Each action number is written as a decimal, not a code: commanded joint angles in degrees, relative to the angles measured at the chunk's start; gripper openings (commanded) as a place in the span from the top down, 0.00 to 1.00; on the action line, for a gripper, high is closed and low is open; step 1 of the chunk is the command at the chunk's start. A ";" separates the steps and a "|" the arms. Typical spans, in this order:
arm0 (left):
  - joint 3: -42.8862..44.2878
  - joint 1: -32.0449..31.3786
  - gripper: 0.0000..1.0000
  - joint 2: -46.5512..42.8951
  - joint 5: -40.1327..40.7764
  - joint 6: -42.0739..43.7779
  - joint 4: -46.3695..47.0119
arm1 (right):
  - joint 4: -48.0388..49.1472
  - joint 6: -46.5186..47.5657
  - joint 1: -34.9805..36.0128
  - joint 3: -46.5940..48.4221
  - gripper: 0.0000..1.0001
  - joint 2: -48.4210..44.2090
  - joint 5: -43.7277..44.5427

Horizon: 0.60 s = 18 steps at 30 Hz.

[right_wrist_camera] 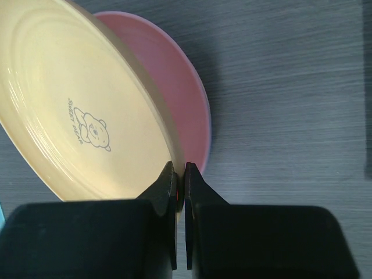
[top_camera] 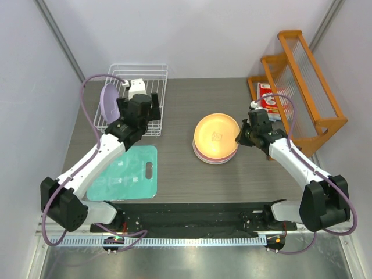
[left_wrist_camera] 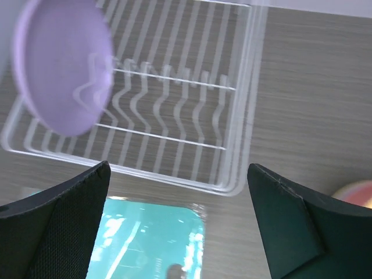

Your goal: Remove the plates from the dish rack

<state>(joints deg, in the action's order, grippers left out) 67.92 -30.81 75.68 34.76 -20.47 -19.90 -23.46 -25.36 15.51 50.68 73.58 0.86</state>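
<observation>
The white wire dish rack (top_camera: 152, 71) stands at the back left and holds one lavender plate (top_camera: 108, 100) upright at its left end. My left gripper (top_camera: 142, 113) is open and empty, above the rack's near edge. In the left wrist view its gripper (left_wrist_camera: 179, 168) frames the rack (left_wrist_camera: 244, 116), with the lavender plate (left_wrist_camera: 61, 64) up left. My right gripper (top_camera: 239, 138) is shut on the right rim of a yellow-orange plate (top_camera: 216, 135). That plate (right_wrist_camera: 75, 99) is tilted over a pink plate (right_wrist_camera: 174, 93) on the table stack, with the gripper (right_wrist_camera: 180, 168) on its rim.
A teal cutting mat (top_camera: 125, 174) lies in front of the rack and shows under the left gripper (left_wrist_camera: 151, 238). An orange wooden shelf rack (top_camera: 302, 81) stands at the back right, with a red-and-white packet (top_camera: 267, 96) beside it. Grey walls close in both sides.
</observation>
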 commanded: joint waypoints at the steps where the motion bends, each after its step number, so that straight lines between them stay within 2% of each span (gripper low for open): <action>1: 1.69 6.01 0.00 0.08 8.92 6.05 2.23 | -2.73 1.55 -0.21 1.18 0.96 -1.25 3.09; 4: 1.43 10.06 0.00 1.66 8.75 6.67 3.37 | -2.55 2.07 -0.30 1.71 0.93 0.50 2.30; 7: 1.69 12.96 0.01 3.94 8.56 7.72 3.99 | -2.29 2.43 -0.21 2.58 0.84 2.52 1.16; 13: 1.51 16.48 0.01 7.81 6.73 8.26 7.77 | -0.53 4.27 -0.21 3.64 0.59 4.73 -2.36; 14: 1.69 17.26 0.01 8.43 6.55 8.08 8.03 | -0.70 4.62 -0.21 4.08 0.52 4.99 -2.10; 18: 2.92 19.03 0.01 10.80 7.07 9.04 9.61 | -2.45 4.71 -0.21 4.96 0.44 2.01 5.54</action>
<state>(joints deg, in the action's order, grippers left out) 68.05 -13.78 85.01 41.23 -12.75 -15.51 -26.20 -21.98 15.49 52.07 78.50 1.15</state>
